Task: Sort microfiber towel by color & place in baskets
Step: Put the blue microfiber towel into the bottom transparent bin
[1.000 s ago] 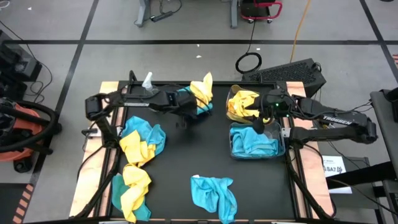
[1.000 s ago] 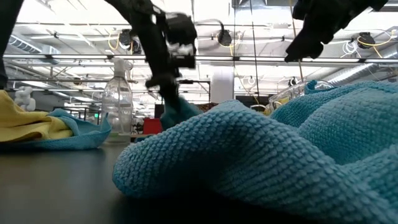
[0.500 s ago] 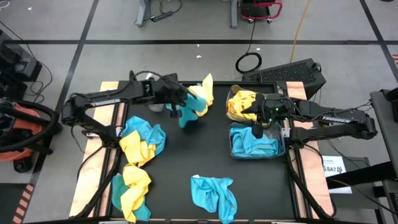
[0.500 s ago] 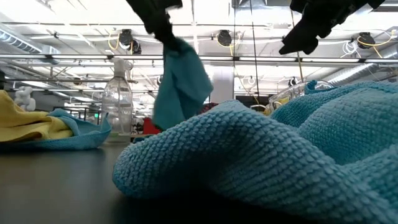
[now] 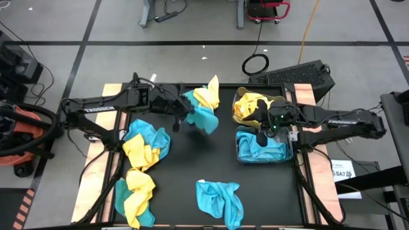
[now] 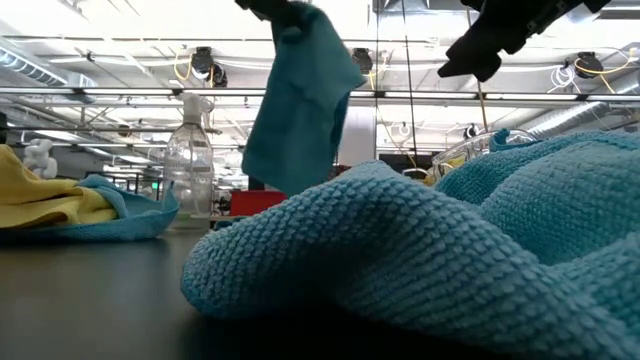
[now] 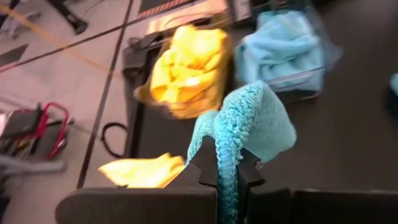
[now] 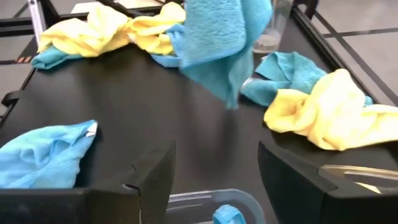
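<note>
My left gripper point(image 5: 190, 112) is shut on a teal microfiber towel point(image 5: 204, 119) and stands above the table's far middle. The towel hangs high in the low view point(image 6: 300, 100). My right gripper point(image 5: 261, 131) is open and touches nothing. It hovers over two clear baskets at the right edge. The far basket point(image 5: 277, 97) holds yellow towels point(image 5: 248, 106). The near basket point(image 5: 291, 151) holds teal towels point(image 5: 261, 147). More yellow and teal towels point(image 5: 208, 94) lie bunched on the table behind the held towel. My left gripper pinches the teal towel between its two fingers point(image 7: 205, 167) at a bunched fold point(image 7: 227, 146). The towel point(image 6: 296, 150) is lifted clear of the table. It hangs loose below the fingers.
A clear spray bottle point(image 6: 188, 160) stands at the far left. Mixed yellow and teal towels lie at the left point(image 5: 147, 142) and near left point(image 5: 134, 191). A lone teal towel point(image 5: 220, 199) lies at the near edge. Bare black mat point(image 5: 198, 160) shows in the middle.
My left gripper has risen from the table by the far pile with the teal towel. The towel has gone from bunched low on the mat to hanging clear in the air.
</note>
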`<state>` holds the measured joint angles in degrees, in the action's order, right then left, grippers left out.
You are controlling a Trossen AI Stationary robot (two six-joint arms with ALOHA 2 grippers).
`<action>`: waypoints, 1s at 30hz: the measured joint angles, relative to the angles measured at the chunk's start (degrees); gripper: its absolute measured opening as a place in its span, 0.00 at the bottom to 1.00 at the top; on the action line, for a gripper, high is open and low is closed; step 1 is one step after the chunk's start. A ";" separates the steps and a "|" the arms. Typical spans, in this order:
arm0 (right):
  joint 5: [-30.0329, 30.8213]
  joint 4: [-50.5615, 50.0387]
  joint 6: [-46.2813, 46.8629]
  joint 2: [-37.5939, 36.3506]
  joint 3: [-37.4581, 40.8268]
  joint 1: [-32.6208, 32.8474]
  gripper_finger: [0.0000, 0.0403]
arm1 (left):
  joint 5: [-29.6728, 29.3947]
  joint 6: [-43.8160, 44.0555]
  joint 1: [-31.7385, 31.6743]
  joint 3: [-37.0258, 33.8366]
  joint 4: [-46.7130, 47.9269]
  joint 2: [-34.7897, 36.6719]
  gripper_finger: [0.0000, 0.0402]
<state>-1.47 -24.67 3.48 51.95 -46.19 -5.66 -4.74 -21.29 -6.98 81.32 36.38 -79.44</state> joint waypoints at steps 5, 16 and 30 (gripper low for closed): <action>-0.07 1.74 -0.11 2.08 0.00 1.70 0.55 | 5.38 4.23 2.29 -0.27 0.05 0.00 0.01; -0.14 6.54 -1.15 6.09 0.00 4.37 0.55 | 6.29 7.07 5.65 -5.62 0.69 -2.23 0.00; -0.12 6.49 1.35 6.07 0.00 5.08 0.55 | 5.74 6.23 6.71 -11.54 0.79 -15.87 0.15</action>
<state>-1.58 -18.18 4.83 58.02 -46.19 -0.58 1.00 -15.06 -0.26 69.78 37.17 -95.31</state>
